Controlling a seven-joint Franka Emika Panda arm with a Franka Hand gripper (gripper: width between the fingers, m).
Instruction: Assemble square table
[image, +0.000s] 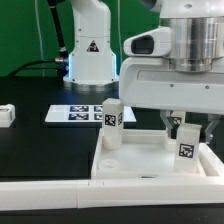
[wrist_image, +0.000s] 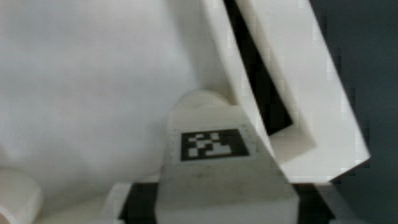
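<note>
Gripper setting a leg into the tabletop corner.

The two-finger gripper (image: 182, 124) was clamped on a small white tagged leg block (image: 186, 146) directly below its fingers, inside the large white square rimmed plastic tabletop (image: 140, 163). Another upright white tagged leg (image: 111, 123) stood well apart. Keeping the held leg vertical and seated squarely should matter most.

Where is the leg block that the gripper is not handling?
In the exterior view the free leg stands upright at the table top's far-left corner, just in front of the marker board.
</note>
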